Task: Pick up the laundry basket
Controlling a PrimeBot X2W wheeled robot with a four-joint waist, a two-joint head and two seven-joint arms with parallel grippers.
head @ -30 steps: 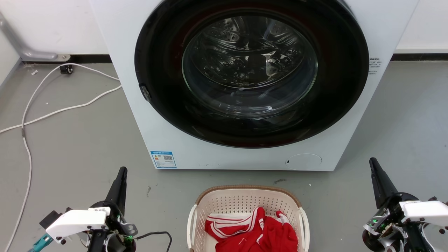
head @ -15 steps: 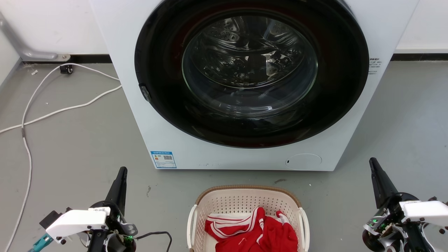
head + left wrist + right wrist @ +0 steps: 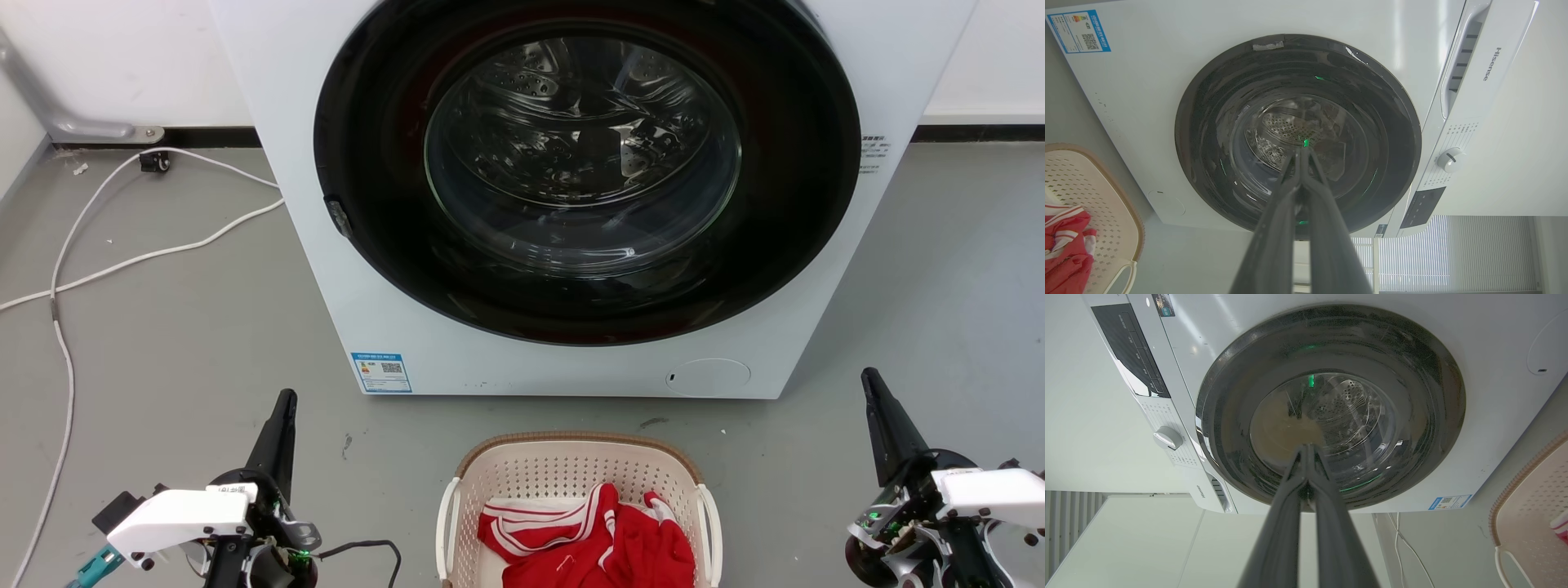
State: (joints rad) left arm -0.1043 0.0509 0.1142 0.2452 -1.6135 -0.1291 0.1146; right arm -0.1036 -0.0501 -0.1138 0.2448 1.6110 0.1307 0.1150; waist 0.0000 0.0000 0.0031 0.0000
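Flanking the laundry basket point(image 3: 571, 469), the left end effector point(image 3: 285, 402) and right end effector point(image 3: 870, 380) stay closed and unmoved; pickup is pending.

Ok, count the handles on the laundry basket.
2: one white handle on the laundry basket, left side; one on its right. Its near end is cropped; more may be hidden.

Laundry rm: front-load washer point(image 3: 571, 204), grey floor point(image 3: 163, 343), basket point(image 3: 571, 465).
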